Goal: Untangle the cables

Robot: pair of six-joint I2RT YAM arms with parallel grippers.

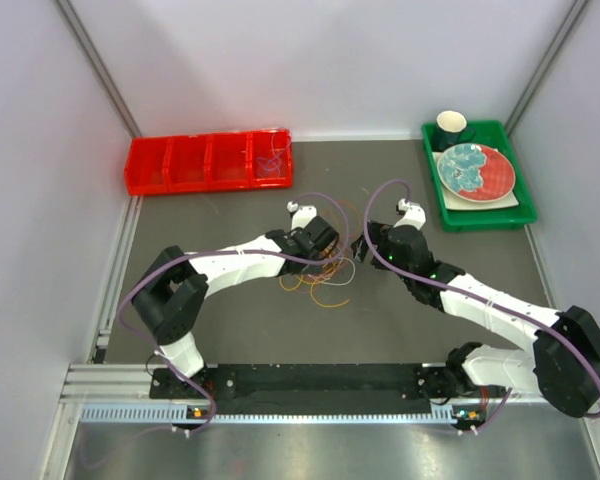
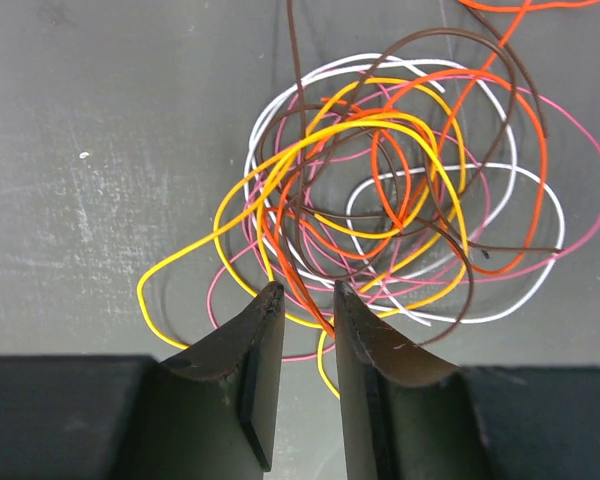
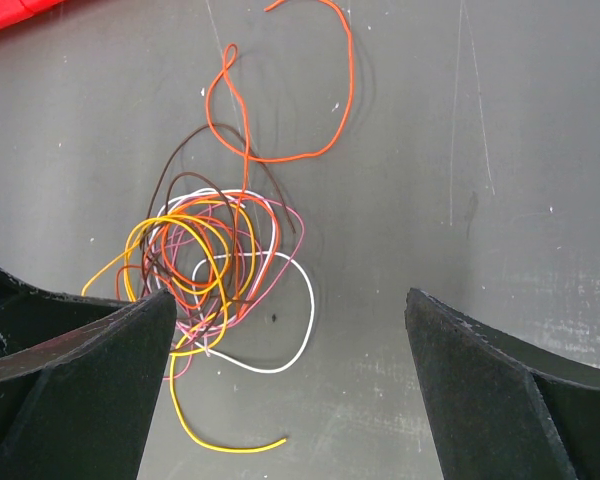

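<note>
Status: barely started, by my read. The cables (image 1: 320, 272) sit mid-tabletop (image 1: 230, 330) between the two arms, and all of them are in one knot. The left wrist view shows orange, yellow, white, pink and brown loops (image 2: 400, 200) stacked and crossing each other, with no strand lying fully apart. The closest thing to free is a long orange loop (image 3: 285, 100) that swings out from the clump, and its end lies free on the table. A yellow tail (image 3: 225, 440) also trails out the near side. The left gripper (image 2: 305, 295) is low at the edge of the clump with its jaws narrow and a small gap showing. An orange and a yellow strand pass between the fingertips (image 2: 265, 300), and I can't see them pinched. The right gripper (image 3: 290, 298) is wide and empty, and the clump sits just by one of its fingers. The red bin (image 1: 208, 185) at the back has something thin and wire-like in its rightmost compartment, too small to tell what. Left to do is essentially everything: get a firm hold on one strand, anchor the pile, draw it out, and repeat per colour. Risk as I see it: two strands in the jaws at once would drag the whole clump.
</note>
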